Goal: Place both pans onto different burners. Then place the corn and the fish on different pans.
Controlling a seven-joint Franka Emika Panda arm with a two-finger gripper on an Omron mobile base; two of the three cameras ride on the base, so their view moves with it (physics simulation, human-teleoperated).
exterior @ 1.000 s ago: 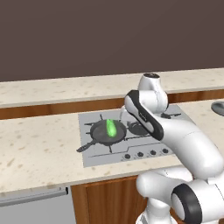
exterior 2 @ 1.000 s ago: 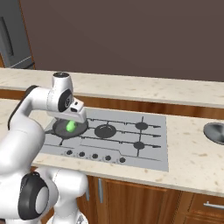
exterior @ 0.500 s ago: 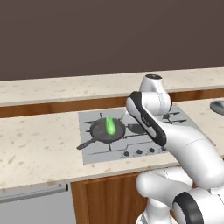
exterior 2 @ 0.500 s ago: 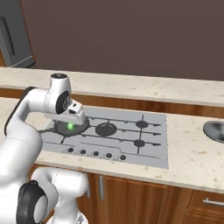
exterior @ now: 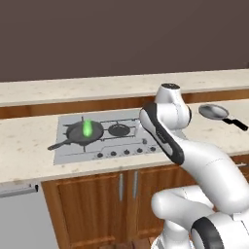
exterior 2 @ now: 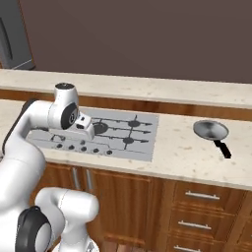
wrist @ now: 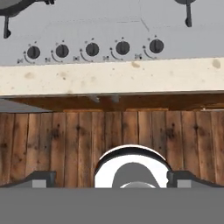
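The base has driven right along the counter, carrying the wide-open, empty gripper away from the black skillet, which sits on a left burner holding the corn, so the silver-grey pan on the counter looks next.

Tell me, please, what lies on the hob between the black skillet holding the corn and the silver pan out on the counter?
In the left base view, between the black skillet and silver pan lie the middle burner, then the arm and bare counter.
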